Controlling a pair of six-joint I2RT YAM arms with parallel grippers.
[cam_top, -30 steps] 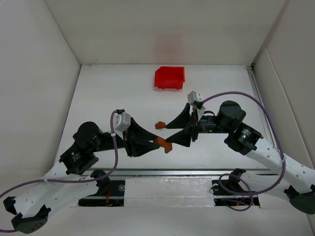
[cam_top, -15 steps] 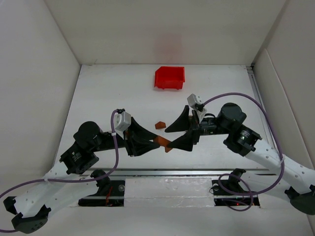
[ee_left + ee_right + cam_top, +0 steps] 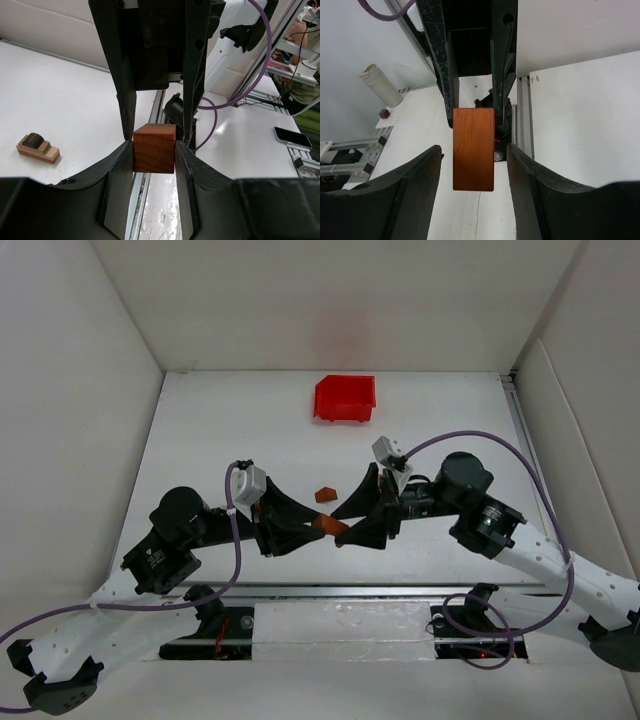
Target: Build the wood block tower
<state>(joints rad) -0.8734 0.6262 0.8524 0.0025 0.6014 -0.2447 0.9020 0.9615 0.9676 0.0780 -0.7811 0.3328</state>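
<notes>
An orange-brown wooden block hangs above the table's near middle, and my left gripper is shut on it. In the left wrist view the block is pinched between both pads. My right gripper faces it from the right, open, with a finger on each side of the block's free end. The right wrist view shows gaps on both sides of the block. A small orange peaked piece lies on the table just behind the grippers.
A red plastic bin stands at the back middle of the table. White walls close in the left, right and back sides. The metal rail runs along the near edge by the arm bases.
My right gripper has moved slightly towards the near edge, so its fingers now straddle the held block. The left gripper and its block have stayed put.
</notes>
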